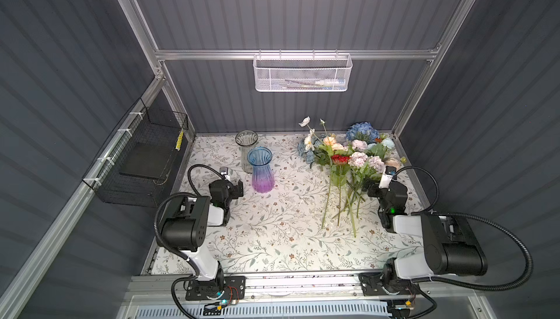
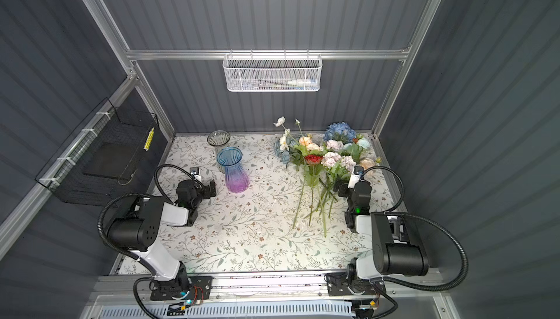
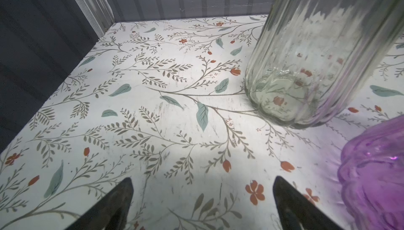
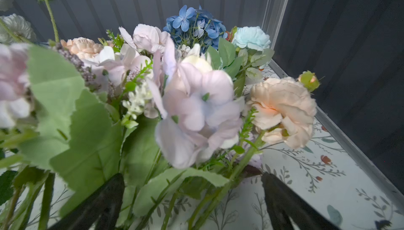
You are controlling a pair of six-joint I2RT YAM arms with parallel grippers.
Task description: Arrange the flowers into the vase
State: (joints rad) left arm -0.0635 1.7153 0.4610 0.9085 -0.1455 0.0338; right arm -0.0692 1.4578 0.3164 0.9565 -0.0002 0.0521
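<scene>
Plainly, left tool gapes wide, empty; right tool likewise, beside the flowers

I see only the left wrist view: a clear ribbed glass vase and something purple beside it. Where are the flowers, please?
Observer: The artificial long-stemmed flowers lie in one heap on the right part of the floral-print tablecloth; none stands in a vase.
Operator: What is the purple thing?
Observer: The base of a ribbed glass vase, blue above and purple below; it stands upright in front of the clear ribbed glass vase.
Operator: And the right gripper?
Observer: The right gripper is open beside the stems, on the heap's right side, holding nothing.
</scene>
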